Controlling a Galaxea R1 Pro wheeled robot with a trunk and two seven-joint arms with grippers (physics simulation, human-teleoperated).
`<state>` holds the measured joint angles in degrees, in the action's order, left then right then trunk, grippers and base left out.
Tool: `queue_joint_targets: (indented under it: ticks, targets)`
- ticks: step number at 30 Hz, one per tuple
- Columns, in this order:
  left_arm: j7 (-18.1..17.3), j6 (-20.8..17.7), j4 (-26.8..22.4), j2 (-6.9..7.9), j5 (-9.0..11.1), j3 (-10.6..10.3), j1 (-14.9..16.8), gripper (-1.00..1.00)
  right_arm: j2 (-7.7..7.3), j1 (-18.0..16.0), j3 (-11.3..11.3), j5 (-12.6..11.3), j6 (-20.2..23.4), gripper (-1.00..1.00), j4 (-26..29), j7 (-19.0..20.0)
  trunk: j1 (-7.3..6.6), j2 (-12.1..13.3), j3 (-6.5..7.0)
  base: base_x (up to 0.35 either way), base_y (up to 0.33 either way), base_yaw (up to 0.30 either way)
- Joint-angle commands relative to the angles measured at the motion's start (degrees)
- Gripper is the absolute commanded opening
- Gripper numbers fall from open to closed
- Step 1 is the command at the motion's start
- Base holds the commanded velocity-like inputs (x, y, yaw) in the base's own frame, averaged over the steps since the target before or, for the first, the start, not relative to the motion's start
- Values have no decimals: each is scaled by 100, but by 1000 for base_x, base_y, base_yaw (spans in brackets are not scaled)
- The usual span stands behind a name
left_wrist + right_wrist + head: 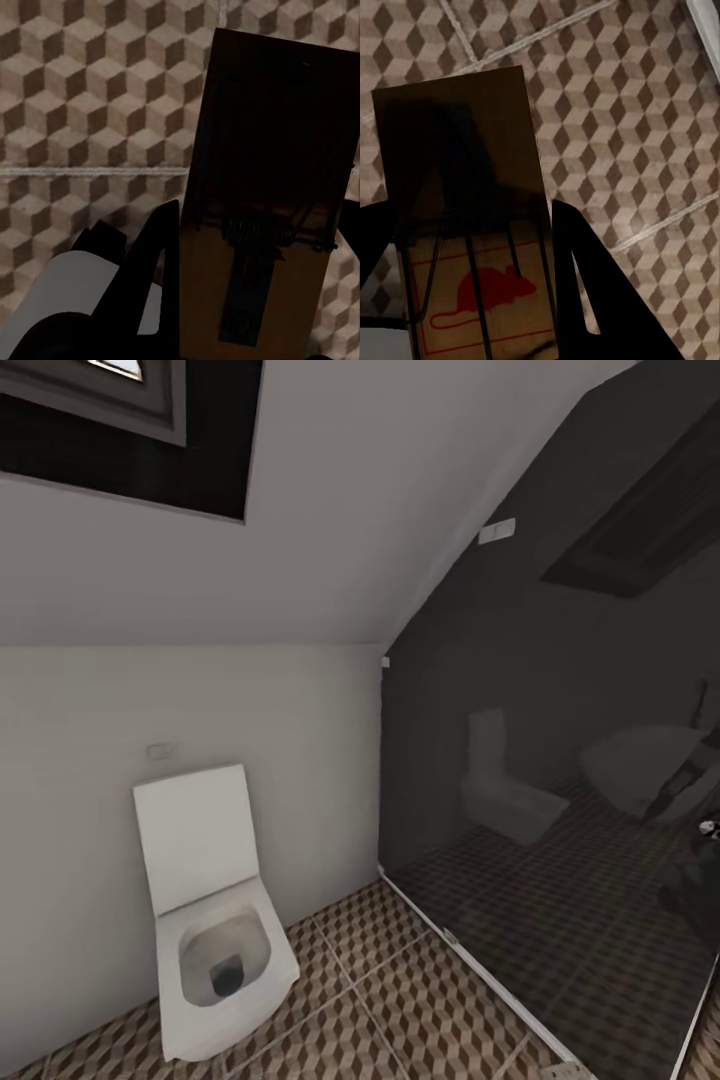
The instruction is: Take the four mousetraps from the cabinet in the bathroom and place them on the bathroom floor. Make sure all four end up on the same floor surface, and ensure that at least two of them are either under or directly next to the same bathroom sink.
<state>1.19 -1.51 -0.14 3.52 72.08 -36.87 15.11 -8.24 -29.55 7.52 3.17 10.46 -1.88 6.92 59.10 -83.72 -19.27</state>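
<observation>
Brown wooden mousetrap (262,217) is sitting in the left gripper (225,300); one dark finger (154,255) is pressing against the plate's long edge, so the jaws are closing on the trap and carrying it clear above the bathroom floor (90,112). Its dark wire spring and bar are showing across the middle of the plate.

Right gripper (472,285) is likewise gripping a second mousetrap (465,195), with one dark finger (592,285) tight along one side of the plate and the other finger at the opposite edge. A red mouse outline is printed on this trap's lower part, with dark wires running over it. The trap is hanging over the cube-patterned tiles, with pale grout lines crossing behind it.

Head view: a white toilet (215,920) with its lid raised is standing against the pale wall, on the patterned floor (380,1000). A dark glass panel (560,760) is rising beside it, reflecting the toilet faintly
</observation>
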Motion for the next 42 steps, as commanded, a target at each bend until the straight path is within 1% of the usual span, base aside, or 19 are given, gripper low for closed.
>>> queue_joint_targets:
  ticks: [1, 8, 12, 15, 22, 42]
  targets:
    - [40, -16, -3, 2, 28, -48, 3, -100, -2, -6, 30, 10, 8, -100, -5, 26, 0, -4, -7, 0, 0, 274]
    - [40, 14, -3, 6, 27, -48, -28, -100, -2, -6, 30, 11, 8, -100, -6, 21, 0, -4, -7, 0, 0, 274]
    - [40, 238, -3, 8, 26, -48, -43, -100, -2, -6, 30, 10, 8, -100, -6, 20, 0, -4, -7, 0, 0, 274]
    - [40, 331, -3, 6, 26, -48, -56, -100, -2, -6, 30, 9, 8, -100, -5, 20, 0, -4, -7, 0, 0, 274]
    - [35, 370, -7, -1, -18, -56, -61, -100, -2, -5, 30, 8, 8, -100, -5, 26, 0, -4, -7, 17, -17, 274]
    - [40, 352, -12, -5, 14, -66, -61, -100, -2, -6, 30, 10, 10, -100, -6, 29, 0, -4, -7, 127, -227, 274]
